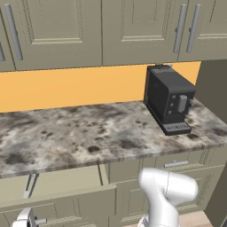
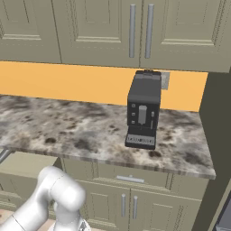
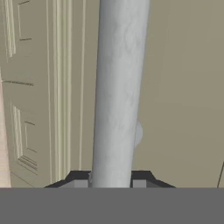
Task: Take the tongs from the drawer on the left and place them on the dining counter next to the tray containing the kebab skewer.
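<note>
Left base view: drawer (image 1: 57, 188) under the counter (image 1: 88, 133) stands part open, my tool (image 1: 26, 218) low at its front; hand view: tool (image 3: 111, 181) clenched on the bar handle (image 3: 118, 87), so I pull straight, level, slowly.

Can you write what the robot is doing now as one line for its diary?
phase: opening drawer | end effector: shut on drawer handle | drawer: partly open | tongs: inside
</note>
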Robot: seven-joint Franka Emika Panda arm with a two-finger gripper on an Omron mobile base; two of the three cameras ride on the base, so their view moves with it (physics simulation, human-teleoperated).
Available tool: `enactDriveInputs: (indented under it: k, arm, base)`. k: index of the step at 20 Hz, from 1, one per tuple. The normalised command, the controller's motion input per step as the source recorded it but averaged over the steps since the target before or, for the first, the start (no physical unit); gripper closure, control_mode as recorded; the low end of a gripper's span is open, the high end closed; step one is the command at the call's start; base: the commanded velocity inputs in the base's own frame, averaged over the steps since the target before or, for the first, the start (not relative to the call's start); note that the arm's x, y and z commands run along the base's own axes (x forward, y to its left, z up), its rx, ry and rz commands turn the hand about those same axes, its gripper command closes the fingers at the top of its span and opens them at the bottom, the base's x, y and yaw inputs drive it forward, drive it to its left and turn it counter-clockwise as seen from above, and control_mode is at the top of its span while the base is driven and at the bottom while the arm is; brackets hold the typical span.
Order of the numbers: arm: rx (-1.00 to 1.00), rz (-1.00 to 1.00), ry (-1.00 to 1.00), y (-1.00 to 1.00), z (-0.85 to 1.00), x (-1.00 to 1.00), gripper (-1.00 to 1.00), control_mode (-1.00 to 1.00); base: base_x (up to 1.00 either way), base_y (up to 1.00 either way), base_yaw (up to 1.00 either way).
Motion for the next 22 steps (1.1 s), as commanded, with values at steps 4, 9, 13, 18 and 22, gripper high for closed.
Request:
enactDriveInputs:
  k: [4, 9, 13, 18, 22]
  arm:
    - [0.0, 0.0, 0.0, 0.0, 0.0, -0.14, 1.0, -1.0]
    - [0.0, 0.0, 0.0, 0.0, 0.0, 0.0, -1.0, -1.0]
    - [0.0, 0.0, 0.0, 0.0, 0.0, -0.02, -1.0, -1.0]
    - [0.0, -0.01, -0.05, 0.0, 0.03, -0.14, -1.0, -1.0]
    - [0.0, -0.02, -0.04, -0.01, 0.22, -0.33, -1.0, -1.0]
  base:
    - [0.0, 0.0, 0.0]
    - [0.0, 0.0, 0.0]
    - [0.0, 0.0, 0.0]
    - [0.0, 0.0, 0.0]
    - [0.0, 0.0, 0.0]
